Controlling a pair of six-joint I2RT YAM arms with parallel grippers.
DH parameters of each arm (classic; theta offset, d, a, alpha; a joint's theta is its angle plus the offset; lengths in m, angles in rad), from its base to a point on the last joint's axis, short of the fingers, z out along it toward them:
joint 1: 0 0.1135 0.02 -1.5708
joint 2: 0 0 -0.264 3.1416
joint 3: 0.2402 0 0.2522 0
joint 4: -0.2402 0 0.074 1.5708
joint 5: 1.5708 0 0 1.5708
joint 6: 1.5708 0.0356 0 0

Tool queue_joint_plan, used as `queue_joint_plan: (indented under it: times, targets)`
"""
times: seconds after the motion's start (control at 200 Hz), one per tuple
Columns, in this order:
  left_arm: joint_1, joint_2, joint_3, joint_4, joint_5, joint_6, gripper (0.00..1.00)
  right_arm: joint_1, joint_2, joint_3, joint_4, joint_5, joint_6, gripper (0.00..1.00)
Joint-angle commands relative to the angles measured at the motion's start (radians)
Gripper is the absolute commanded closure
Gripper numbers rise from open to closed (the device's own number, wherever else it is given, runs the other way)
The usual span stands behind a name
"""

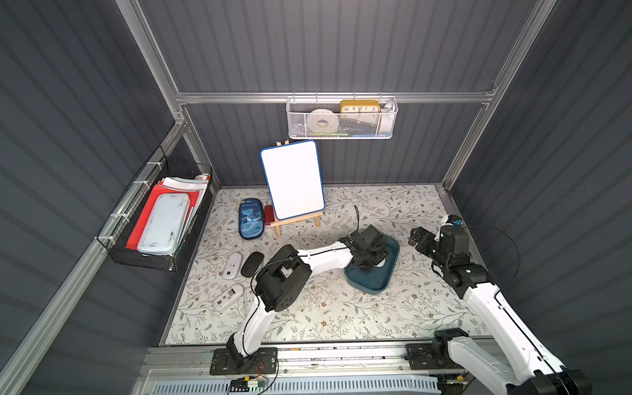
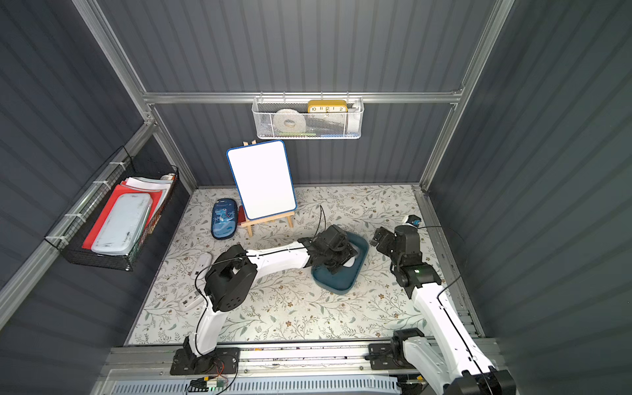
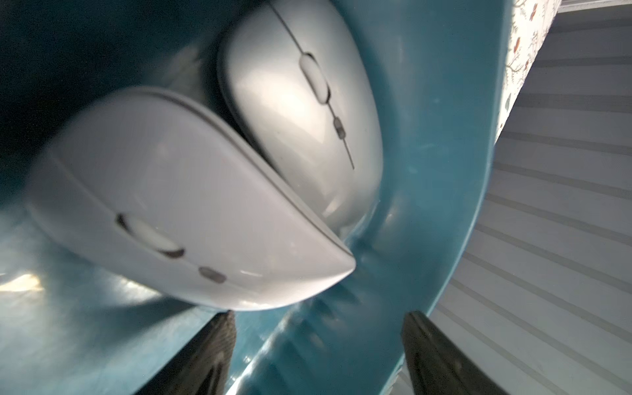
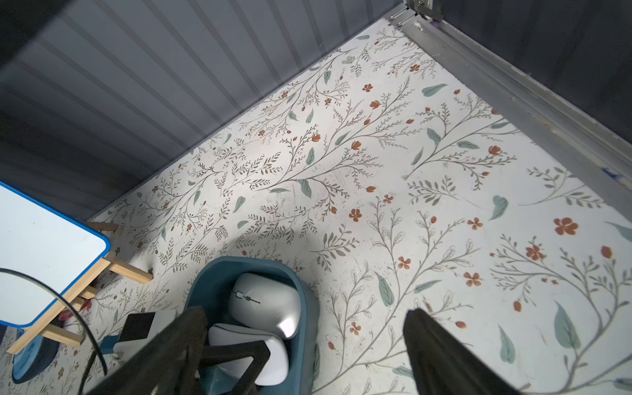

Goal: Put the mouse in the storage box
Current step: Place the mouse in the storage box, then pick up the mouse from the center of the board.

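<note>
The dark teal storage box (image 1: 371, 289) (image 2: 337, 285) sits right of the table's middle. Two mice lie inside it, touching. One is a white mouse (image 3: 164, 205) (image 4: 270, 355), the other a silver mouse (image 3: 301, 102) (image 4: 266, 301) at the box's far end. My left gripper (image 1: 369, 264) (image 3: 318, 342) reaches down into the box just behind the white mouse. Its jaws stand apart with only the box's teal wall (image 3: 427, 136) between them. My right gripper (image 1: 415, 237) (image 4: 307, 328) hovers open beside the box's right side, holding nothing.
A black mouse and several long white devices lie at the table's left. A blue pencil case (image 1: 250, 219) and a whiteboard on an easel (image 1: 292, 179) stand at the back. A black wire basket (image 1: 154, 219) and a white mesh basket (image 1: 342, 118) hang on the walls.
</note>
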Motion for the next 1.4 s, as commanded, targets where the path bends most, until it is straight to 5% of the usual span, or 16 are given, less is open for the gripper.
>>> queue_joint_plan:
  times: [0.0, 0.305, 0.48, 0.7, 0.936, 1.146, 1.396]
  targets:
    - [-0.034, -0.043, 0.044, -0.061, -0.055, 0.024, 0.17, -0.004, -0.005, -0.011, 0.010, -0.010, 0.008, 0.05]
    - [-0.048, -0.228, -0.033, -0.140, -0.243, 0.045, 0.16, -0.004, -0.011, -0.007, 0.010, -0.025, 0.001, 0.06]
    - [-0.011, -0.384, -0.147, -0.324, -0.408, 0.012, 0.11, -0.002, -0.024, -0.007, 0.015, -0.041, -0.009, 0.06]
    - [0.173, -0.695, -0.494, -0.362, -0.414, 0.013, 0.08, -0.001, -0.010, -0.009, 0.033, -0.077, -0.007, 0.06]
    - [0.418, -0.924, -0.682, -0.396, -0.440, 0.106, 0.01, -0.001, 0.002, -0.009, 0.042, -0.092, -0.005, 0.07]
    - [0.614, -0.904, -0.735, -0.366, -0.400, 0.222, 0.01, 0.000, 0.015, -0.008, 0.047, -0.099, 0.000, 0.07]
    - [0.733, -0.824, -0.788, -0.264, -0.338, 0.309, 0.02, 0.000, 0.007, -0.016, 0.042, -0.099, -0.001, 0.07]
